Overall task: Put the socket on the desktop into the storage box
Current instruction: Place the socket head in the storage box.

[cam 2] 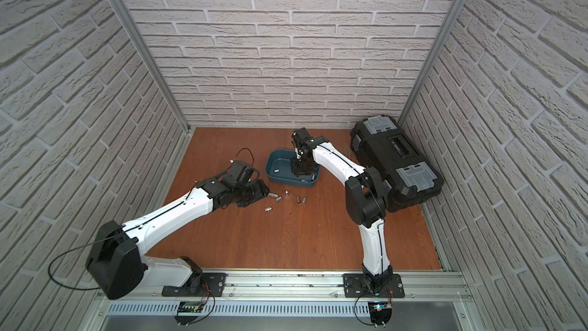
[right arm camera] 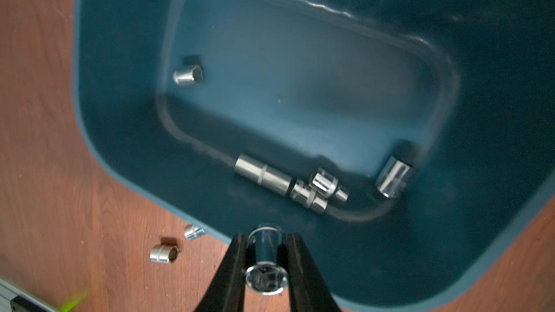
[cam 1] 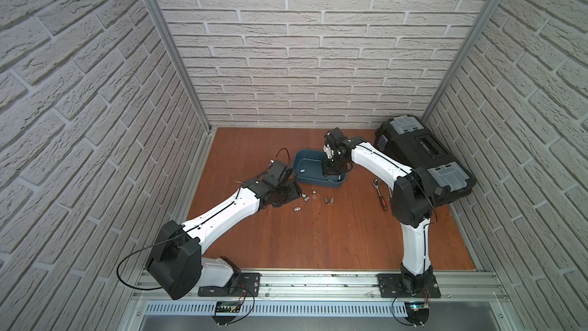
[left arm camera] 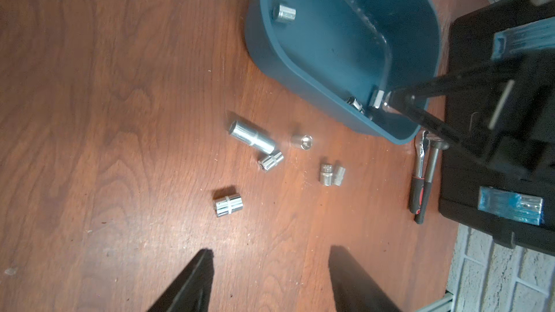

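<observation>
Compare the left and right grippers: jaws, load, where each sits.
Jaws: the left gripper stands open, while the right gripper is shut on a socket.
Load: the left gripper is empty; the right gripper carries that socket.
Place: the left gripper is over the bare desktop short of the loose sockets; the right gripper is over the inside of the storage box.
Shared: both are black and two-jawed.
</observation>
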